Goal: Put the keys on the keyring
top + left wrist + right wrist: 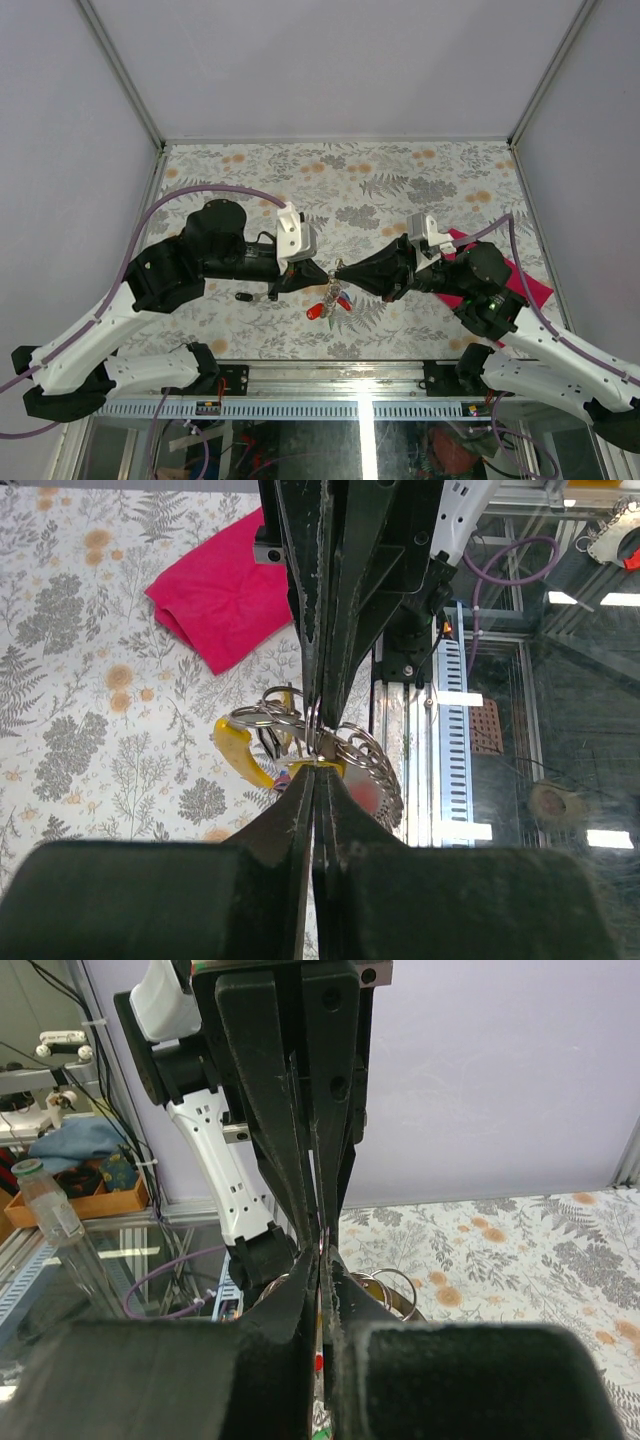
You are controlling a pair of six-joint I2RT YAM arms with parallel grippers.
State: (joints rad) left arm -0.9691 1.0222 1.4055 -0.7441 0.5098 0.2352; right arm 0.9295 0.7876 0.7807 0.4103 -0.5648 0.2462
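My two grippers meet tip to tip above the table's near middle. My left gripper [322, 274] and my right gripper [341, 272] are both shut on the keyring [372, 757], a bunch of thin silvery loops held in the air between them. Keys hang below it: a red head [317, 311] and a blue-and-red one [343, 303]. The left wrist view shows my left gripper [318, 765] pinching the ring beside a yellow key head [240, 750]. In the right wrist view my right gripper [322, 1252] pinches thin metal, with loops [392, 1288] just behind. A black key [243, 296] lies on the table, left of the bunch.
A magenta cloth [520, 285] lies under my right arm, and also shows in the left wrist view [225, 605]. The floral tablecloth [350, 180] covers the table. The metal rail [360, 385] runs along the near edge. Grey walls stand on three sides.
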